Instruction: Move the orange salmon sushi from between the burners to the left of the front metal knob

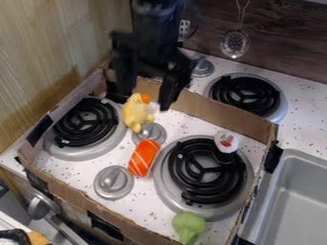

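The gripper [145, 99] hangs by a yellow toy [135, 113], its 2 fingers [170, 87] spread.

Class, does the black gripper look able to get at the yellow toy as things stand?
Probably yes: the black gripper hangs open close to the yellow toy, with no cover over the toy. The silver knob right beside it might crowd the fingers slightly.

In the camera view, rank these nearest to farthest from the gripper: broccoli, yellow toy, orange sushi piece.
1. Yellow toy, just below the gripper in the picture.
2. Orange sushi piece, beside the lower knob.
3. Broccoli, near the bottom edge.
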Motion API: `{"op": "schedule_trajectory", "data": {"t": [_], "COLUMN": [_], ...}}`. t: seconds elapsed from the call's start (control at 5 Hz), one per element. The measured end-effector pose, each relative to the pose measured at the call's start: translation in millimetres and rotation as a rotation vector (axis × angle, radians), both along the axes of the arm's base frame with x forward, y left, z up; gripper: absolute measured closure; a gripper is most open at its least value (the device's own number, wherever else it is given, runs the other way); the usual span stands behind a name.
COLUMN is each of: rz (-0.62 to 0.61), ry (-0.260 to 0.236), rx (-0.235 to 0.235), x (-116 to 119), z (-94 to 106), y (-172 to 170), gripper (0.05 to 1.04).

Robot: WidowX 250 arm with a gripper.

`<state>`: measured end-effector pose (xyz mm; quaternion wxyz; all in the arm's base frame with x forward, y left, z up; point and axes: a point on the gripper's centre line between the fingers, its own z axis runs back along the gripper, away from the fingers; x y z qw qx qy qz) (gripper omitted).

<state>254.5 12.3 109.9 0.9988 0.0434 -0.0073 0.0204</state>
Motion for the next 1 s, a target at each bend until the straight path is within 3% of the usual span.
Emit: {"op": "schedule_trajectory", "data": {"t": [0.2, 0.6, 1.0], "rz": [0.04, 0.047, 0.056], "ry": [-0.027, -0.047, -0.036], "rx": [-0.073, -0.148, -0.138], "x": [0, 5, 7], "z": [-26.6, -64.1, -86.4], "y": [4, 4, -1], "gripper": [0.087, 0.087, 0.087]}}
